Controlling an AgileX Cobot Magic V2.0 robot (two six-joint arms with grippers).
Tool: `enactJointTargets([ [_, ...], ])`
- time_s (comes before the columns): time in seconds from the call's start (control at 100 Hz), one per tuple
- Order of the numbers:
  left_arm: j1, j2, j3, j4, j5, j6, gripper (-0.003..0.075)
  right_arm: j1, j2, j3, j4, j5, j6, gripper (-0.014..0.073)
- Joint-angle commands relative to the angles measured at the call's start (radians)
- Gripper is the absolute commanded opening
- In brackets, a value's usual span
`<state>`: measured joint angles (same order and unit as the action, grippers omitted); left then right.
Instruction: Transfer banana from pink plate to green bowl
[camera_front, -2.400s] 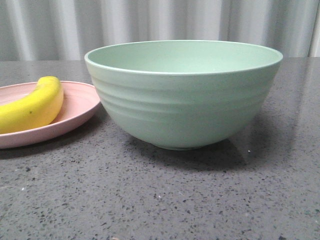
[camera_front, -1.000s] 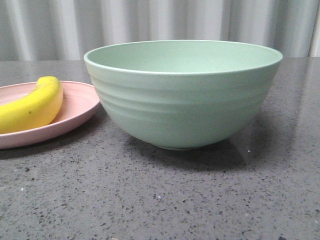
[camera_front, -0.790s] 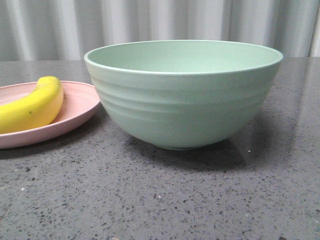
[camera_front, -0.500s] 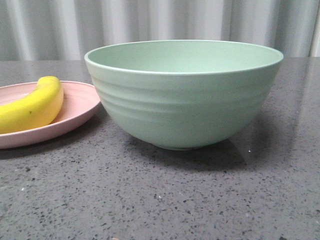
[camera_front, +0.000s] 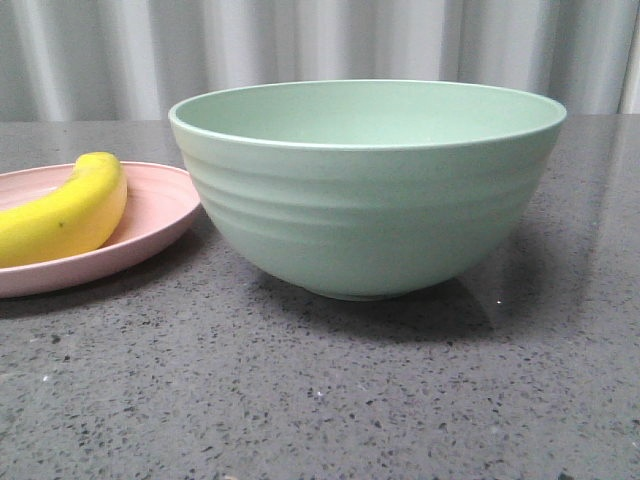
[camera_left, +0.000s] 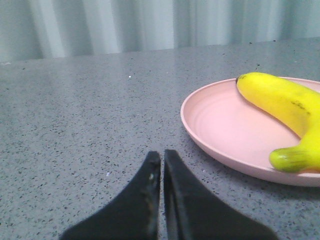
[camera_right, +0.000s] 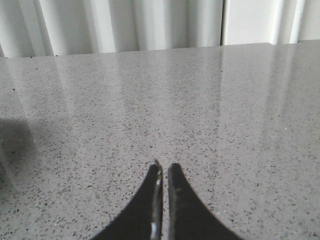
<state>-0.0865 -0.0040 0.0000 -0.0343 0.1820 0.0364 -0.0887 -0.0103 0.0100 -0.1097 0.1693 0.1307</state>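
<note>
A speckled dark grey stone table (camera_front: 330, 400) fills the lower half of the front view, with pale pleated curtains (camera_front: 320, 50) closing off the top of the frame. The green bowl (camera_front: 367, 190) stands upright at centre, its rim reaching nearly to the right edge; the pink plate (camera_front: 150, 215) sits at the left edge, cut off by the frame, its rim just beside the bowl's side. The banana (camera_front: 62, 212) lies on the plate, not yet in the bowl. Bare tabletop runs across the whole foreground and to the right of the bowl. In the left wrist view the left gripper (camera_left: 162, 156) is clenched with nothing between its fingertips, over bare table near the plate's rim (camera_left: 200, 140), with the banana (camera_left: 280, 102) on the plate's far side. The right gripper (camera_right: 163, 167) is likewise pressed closed and empty over open table. Against the earlier front frames, bowl, plate and banana have not shifted.
</note>
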Motion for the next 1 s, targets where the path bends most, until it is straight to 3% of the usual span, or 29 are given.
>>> enactJointTargets([
  [0.0, 0.0, -0.028, 0.01, -0.01, -0.087, 0.0, -0.002, -0.005, -0.022, 0.02, -0.01, -0.081, -0.007, -0.0071],
  [0.99, 0.0, -0.028, 0.01, -0.011, -0.088, 0.0, -0.002, -0.005, -0.022, 0.02, -0.01, -0.107, -0.007, -0.0071],
])
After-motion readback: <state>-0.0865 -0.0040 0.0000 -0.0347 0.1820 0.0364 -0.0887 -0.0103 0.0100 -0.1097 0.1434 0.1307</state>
